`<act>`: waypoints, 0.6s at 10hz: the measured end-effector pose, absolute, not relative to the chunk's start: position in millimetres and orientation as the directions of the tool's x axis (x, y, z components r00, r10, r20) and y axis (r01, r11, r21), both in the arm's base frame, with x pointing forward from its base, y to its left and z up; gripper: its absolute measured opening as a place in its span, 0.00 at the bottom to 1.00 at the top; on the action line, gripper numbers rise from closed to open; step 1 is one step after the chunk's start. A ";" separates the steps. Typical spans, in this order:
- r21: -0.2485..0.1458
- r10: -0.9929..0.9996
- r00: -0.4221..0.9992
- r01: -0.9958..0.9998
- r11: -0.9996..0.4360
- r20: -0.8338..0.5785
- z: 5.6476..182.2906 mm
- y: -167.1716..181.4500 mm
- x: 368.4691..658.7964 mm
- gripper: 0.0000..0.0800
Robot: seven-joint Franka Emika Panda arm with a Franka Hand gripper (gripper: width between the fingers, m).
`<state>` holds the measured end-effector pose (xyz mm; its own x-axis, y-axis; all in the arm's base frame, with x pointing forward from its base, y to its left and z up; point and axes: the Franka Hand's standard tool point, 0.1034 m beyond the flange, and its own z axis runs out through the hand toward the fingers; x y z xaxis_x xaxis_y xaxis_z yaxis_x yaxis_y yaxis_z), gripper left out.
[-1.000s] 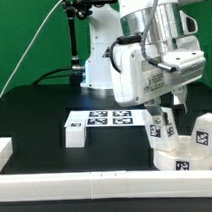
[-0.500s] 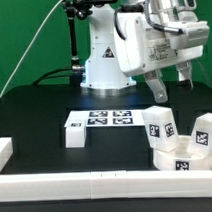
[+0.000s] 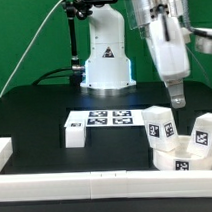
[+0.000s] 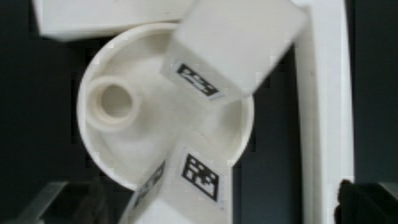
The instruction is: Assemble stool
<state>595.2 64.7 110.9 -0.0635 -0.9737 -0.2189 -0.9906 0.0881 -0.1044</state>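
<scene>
The gripper is hanging empty above the seat, and in the wrist view its jaws are standing wide apart. The seat is sitting at the exterior view's right, just beside the near rail, with two legs standing tilted on it. I reckon a descent slightly off line is risking a finger clipping a leg and toppling it, or shoving the seat against the rail.

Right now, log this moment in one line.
gripper open, empty, above seat | two legs standing on seat | spare leg on table beside marker board
</scene>
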 end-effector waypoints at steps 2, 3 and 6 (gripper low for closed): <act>-0.128 -0.977 0.053 -0.991 -0.027 -0.205 110.6 66.0 594.8 0.81; -0.142 -0.973 0.122 -0.985 -0.095 -0.195 110.5 65.5 594.8 0.81; -0.189 -0.911 0.391 -0.912 -0.363 -0.136 110.7 65.0 594.6 0.81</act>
<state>594.6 65.0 110.7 0.3905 -0.9105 -0.1359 -0.9124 -0.3632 -0.1887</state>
